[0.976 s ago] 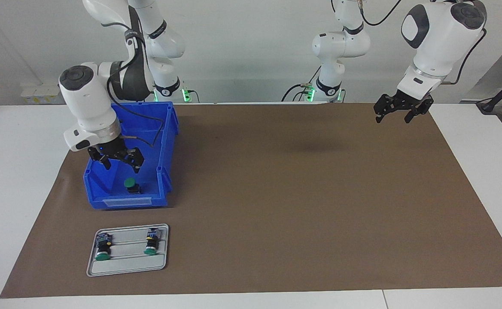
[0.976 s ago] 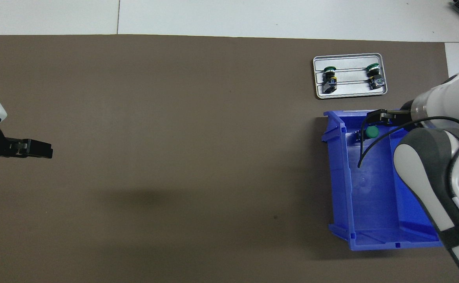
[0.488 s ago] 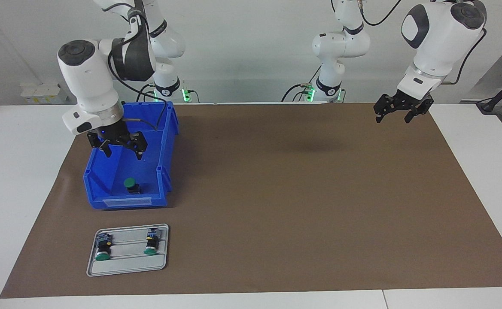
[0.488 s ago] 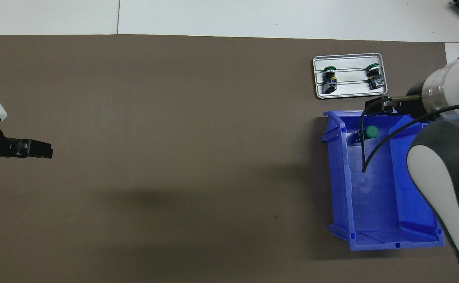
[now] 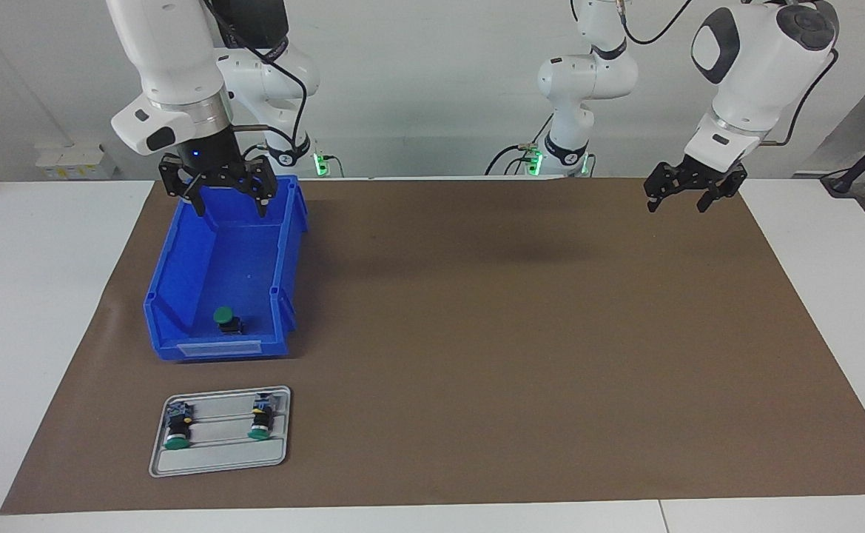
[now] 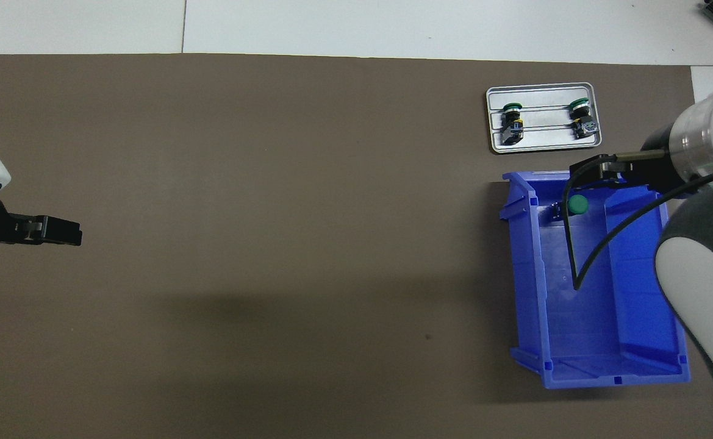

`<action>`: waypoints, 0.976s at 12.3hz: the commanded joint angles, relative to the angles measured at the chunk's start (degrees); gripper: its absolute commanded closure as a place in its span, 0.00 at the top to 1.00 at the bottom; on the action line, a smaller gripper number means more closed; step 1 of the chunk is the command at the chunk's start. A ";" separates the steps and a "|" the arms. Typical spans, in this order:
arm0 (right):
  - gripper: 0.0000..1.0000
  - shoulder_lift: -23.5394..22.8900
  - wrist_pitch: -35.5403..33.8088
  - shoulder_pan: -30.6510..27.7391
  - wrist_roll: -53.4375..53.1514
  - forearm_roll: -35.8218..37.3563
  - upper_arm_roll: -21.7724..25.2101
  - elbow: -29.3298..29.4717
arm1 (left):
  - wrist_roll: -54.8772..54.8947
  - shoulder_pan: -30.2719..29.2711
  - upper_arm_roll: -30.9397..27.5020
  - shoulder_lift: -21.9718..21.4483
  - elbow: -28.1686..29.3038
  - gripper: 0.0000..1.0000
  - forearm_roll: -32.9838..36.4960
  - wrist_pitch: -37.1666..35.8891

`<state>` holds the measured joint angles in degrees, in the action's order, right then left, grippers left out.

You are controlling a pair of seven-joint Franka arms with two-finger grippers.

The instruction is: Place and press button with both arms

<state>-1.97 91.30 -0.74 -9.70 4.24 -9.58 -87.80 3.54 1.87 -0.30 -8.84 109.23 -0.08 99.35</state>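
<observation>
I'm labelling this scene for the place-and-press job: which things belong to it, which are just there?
Job:
green-capped black push-button in blue plastic bin
grey metal tray holding two like buttons
open right gripper
open left gripper, waiting

Just there:
brown mat

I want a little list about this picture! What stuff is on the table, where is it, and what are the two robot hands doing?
Bin: blue plastic bin, toward the right arm's end of the brown mat
In bin: one green-capped push-button, at the end farthest from the robots
Tray: grey metal tray, farther from the robots than the bin
On tray: two green-capped push-buttons, lying apart
Right gripper: open, empty, raised over the bin
Left gripper: open, empty, waiting over the mat's corner
</observation>
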 commanded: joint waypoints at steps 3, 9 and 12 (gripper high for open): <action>0.99 0.21 -1.31 -1.28 -0.32 -1.78 -0.09 0.53 | 0.50 -0.29 0.03 -1.44 1.25 1.00 -0.01 0.15; 1.00 0.39 -1.57 -1.36 -0.23 -1.87 0.00 0.62 | 0.50 -0.29 0.03 -1.36 1.25 1.00 -0.01 0.15; 1.00 1.18 -2.27 -2.24 -0.06 -1.87 0.26 0.53 | 0.50 -0.29 0.03 -1.36 1.25 1.00 -0.01 0.15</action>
<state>-1.66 90.51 -1.77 -9.70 3.90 -9.23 -87.54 3.54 1.87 -0.30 -8.84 109.23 -0.08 99.35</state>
